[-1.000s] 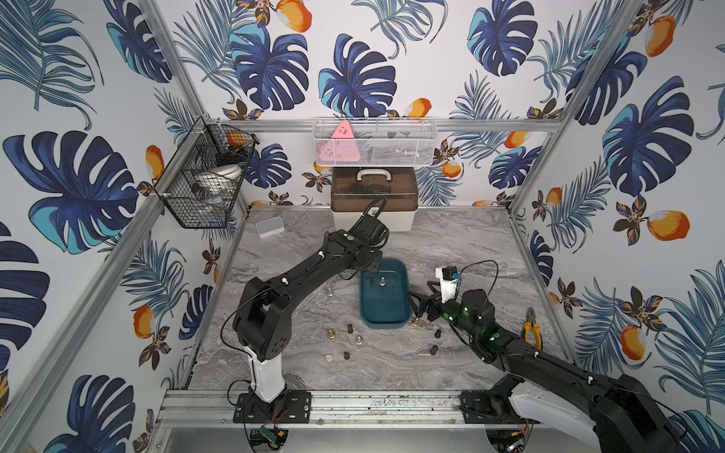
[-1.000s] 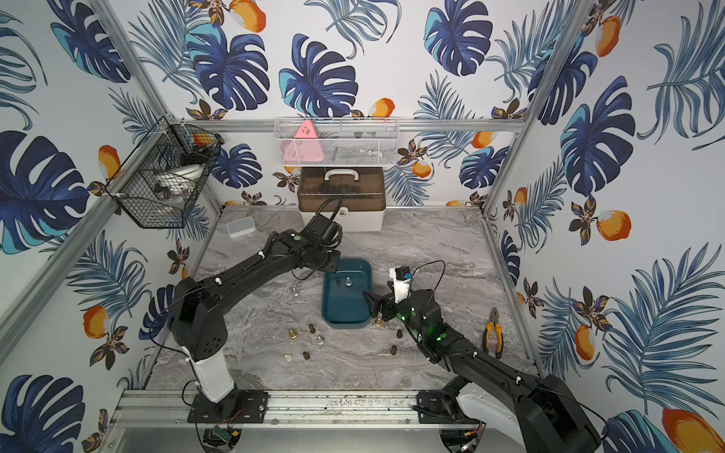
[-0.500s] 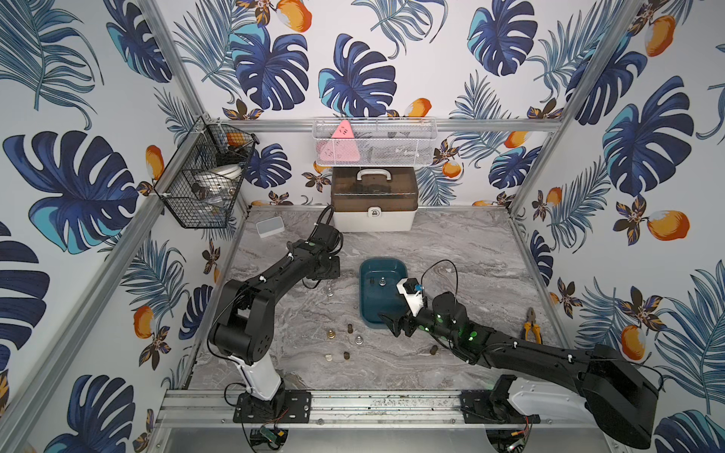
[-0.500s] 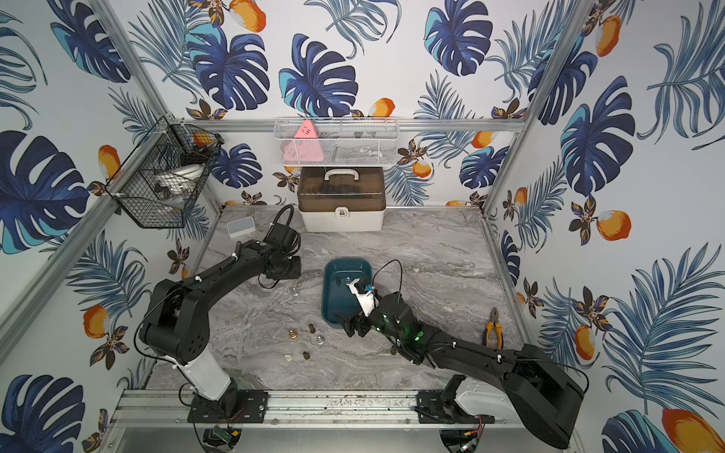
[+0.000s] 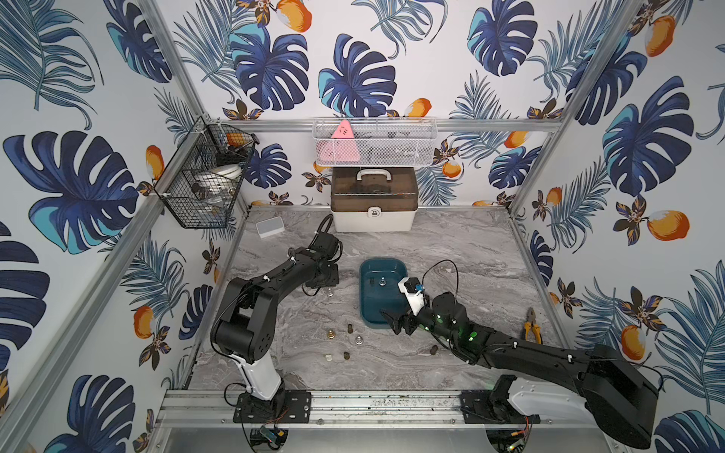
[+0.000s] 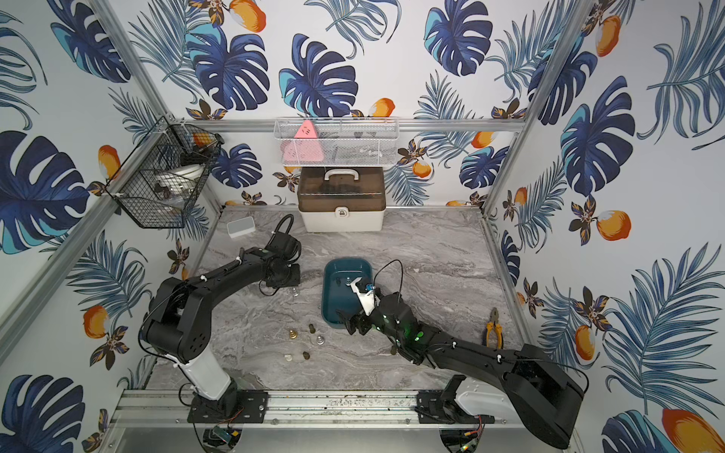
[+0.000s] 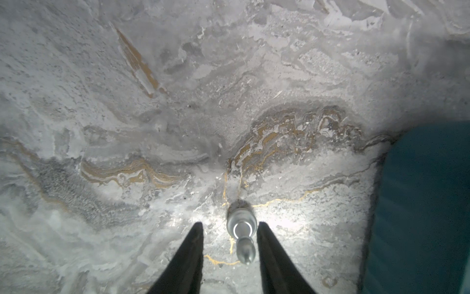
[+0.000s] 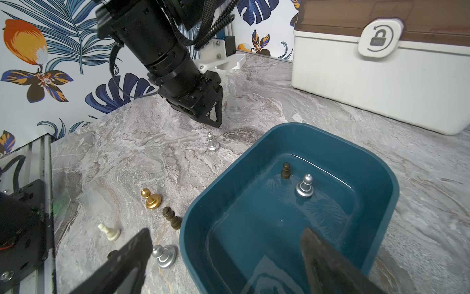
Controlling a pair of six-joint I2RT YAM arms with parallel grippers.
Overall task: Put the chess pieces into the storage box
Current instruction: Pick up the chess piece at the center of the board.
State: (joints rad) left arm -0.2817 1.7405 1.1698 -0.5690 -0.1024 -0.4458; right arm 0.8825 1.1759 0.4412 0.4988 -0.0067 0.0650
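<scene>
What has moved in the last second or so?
The left hand swung away from over the storage box to the table beside it and now hovers just above a silver chess piece, open, not gripping. The right hand slid across to the box's near corner, open and empty. The box, the loose chess pieces and the pliers stayed put.

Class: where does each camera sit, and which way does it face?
Top views: high behind the arms, overlooking the table; both arms show.
Left wrist: looks down on a silver piece; open left gripper shows.
Right wrist: low over the storage box, facing the left gripper; open right gripper shows.
Both wrist views share that piece.
</scene>
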